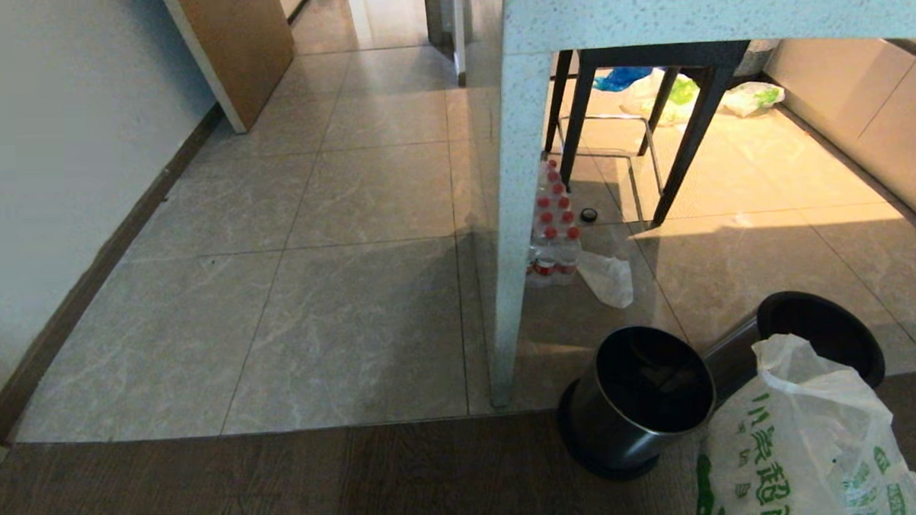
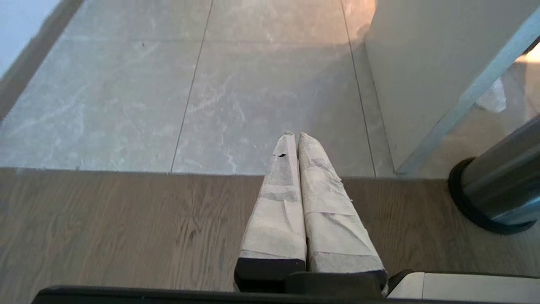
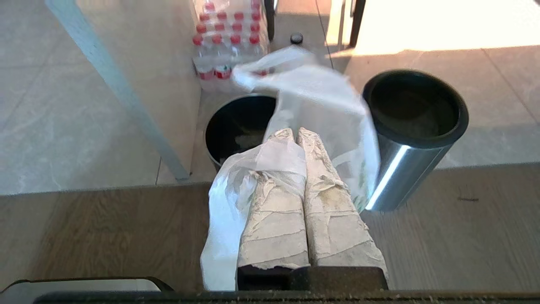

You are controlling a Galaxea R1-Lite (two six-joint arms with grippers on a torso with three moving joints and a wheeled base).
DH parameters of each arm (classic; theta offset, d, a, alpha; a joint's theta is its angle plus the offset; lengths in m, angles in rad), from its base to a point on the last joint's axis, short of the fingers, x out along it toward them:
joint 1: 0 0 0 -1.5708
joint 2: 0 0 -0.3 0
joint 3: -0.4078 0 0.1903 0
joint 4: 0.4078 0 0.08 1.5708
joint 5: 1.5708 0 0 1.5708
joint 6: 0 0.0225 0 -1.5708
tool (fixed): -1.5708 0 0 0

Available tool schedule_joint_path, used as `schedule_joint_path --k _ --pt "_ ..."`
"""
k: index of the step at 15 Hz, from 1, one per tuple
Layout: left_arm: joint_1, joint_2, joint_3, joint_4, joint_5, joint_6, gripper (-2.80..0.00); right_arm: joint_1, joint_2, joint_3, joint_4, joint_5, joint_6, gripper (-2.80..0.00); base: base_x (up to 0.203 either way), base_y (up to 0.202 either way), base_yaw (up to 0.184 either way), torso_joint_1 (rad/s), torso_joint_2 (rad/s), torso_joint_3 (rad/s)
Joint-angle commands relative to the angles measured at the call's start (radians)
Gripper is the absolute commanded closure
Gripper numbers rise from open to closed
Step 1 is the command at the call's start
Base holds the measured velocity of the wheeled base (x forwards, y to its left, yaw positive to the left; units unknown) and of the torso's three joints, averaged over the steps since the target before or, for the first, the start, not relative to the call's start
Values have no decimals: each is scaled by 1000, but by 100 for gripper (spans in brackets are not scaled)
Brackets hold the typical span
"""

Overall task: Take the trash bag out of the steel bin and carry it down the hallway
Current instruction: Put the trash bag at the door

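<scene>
The trash bag (image 1: 800,444), thin white plastic with green print, hangs at the lower right of the head view, out of and in front of the steel bin (image 1: 818,329). That bin has a wide black rim and a shiny body (image 3: 396,177). My right gripper (image 3: 295,131) is shut on the trash bag (image 3: 325,105), whose plastic drapes over one finger; this gripper is outside the head view. My left gripper (image 2: 295,135) is shut and empty above the wood floor. The hallway (image 1: 372,192) of grey marbled tiles runs ahead on the left.
A second dark round bin (image 1: 634,400) stands just left of the steel one. A speckled counter leg (image 1: 513,210), a pack of red-capped bottles (image 1: 555,231), a small plain white bag (image 1: 607,279) and black stool legs (image 1: 651,129) stand beyond. A wall and wooden door (image 1: 237,44) border the left.
</scene>
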Motion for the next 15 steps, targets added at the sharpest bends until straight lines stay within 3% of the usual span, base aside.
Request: schedule_joint_path --k 1,15 --pt "0 0 2 0 0 0 0 0 0 31 -1 0 0 0 0 0 0 2 2 207" --pt "0 0 2 -2 0 -3 0 0 0 31 -1 -2 0 0 0 0 0 3 2 202"
